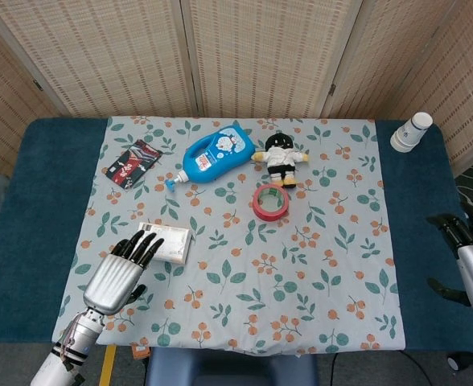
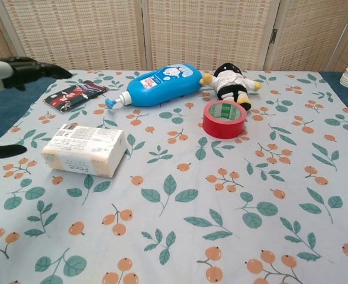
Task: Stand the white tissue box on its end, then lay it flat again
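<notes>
Tablecloth [image 1: 317,265]: pale grey, green leaves, orange berries. On it: white tissue box [image 2: 85,149], blue bottle [image 1: 214,153], red tape roll [image 1: 269,201].

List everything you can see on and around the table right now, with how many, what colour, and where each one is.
tissue box: 1, white, lying flat on the left part of the cloth
bottle: 1, blue with white cap, on its side at the back centre
plush doll: 1, black, white and yellow, right of the bottle
tape roll: 1, red, in front of the doll
packet: 1, black and red, back left
paper cups: 1 stack, white, back right corner off the cloth
tablecloth: 1, pale with leaf and berry print, over a dark blue table
screen: 1, woven beige, behind the table
left hand: 1, silver and black, fingers apart, beside the tissue box
right hand: 1, silver and black, fingers apart, at the right edge
</notes>
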`<move>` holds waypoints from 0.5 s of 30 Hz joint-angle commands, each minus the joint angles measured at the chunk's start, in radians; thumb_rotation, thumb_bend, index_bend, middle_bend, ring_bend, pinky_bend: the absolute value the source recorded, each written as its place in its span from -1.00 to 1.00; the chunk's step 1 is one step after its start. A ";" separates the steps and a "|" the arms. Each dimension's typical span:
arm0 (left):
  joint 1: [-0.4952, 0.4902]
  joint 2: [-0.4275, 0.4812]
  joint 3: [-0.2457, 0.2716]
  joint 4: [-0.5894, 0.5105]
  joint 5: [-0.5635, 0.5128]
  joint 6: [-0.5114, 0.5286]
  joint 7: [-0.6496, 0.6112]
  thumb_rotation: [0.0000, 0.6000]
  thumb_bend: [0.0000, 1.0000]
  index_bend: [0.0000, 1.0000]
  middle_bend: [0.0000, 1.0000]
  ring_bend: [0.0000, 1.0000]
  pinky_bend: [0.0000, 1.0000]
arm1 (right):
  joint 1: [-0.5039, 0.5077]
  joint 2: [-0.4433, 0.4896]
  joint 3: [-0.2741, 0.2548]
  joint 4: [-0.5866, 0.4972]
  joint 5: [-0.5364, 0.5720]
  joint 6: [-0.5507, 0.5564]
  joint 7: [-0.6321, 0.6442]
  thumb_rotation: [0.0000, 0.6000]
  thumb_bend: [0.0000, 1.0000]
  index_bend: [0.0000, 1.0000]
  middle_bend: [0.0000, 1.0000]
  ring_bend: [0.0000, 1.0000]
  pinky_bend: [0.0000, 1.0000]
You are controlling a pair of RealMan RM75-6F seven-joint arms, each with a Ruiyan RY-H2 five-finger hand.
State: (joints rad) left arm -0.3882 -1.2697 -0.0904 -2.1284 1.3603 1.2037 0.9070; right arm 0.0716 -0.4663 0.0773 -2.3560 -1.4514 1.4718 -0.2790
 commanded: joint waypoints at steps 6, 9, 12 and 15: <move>-0.155 -0.164 -0.068 0.012 -0.297 -0.034 0.276 1.00 -0.52 -1.00 -0.89 -0.93 -0.55 | 0.009 -0.002 0.003 0.000 0.021 -0.013 -0.006 1.00 -0.89 -0.58 -0.64 -1.00 -0.96; -0.200 -0.194 -0.090 0.023 -0.374 -0.018 0.334 1.00 -0.52 -1.00 -0.88 -0.93 -0.56 | 0.012 -0.004 0.002 0.000 0.022 -0.018 -0.007 1.00 -0.89 -0.58 -0.64 -1.00 -0.96; -0.249 -0.226 -0.114 0.045 -0.450 -0.005 0.366 1.00 -0.52 -1.00 -0.87 -0.92 -0.55 | 0.018 -0.006 0.002 0.000 0.032 -0.033 -0.008 1.00 -0.89 -0.58 -0.64 -1.00 -0.96; -0.297 -0.255 -0.129 0.079 -0.504 0.014 0.403 1.00 -0.52 -1.00 -0.86 -0.91 -0.55 | 0.028 -0.002 0.004 0.001 0.057 -0.054 -0.007 1.00 -0.89 -0.58 -0.64 -1.00 -0.96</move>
State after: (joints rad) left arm -0.6483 -1.4955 -0.1994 -2.0761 0.8953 1.2009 1.2787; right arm 0.0949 -0.4701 0.0799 -2.3556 -1.4022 1.4250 -0.2861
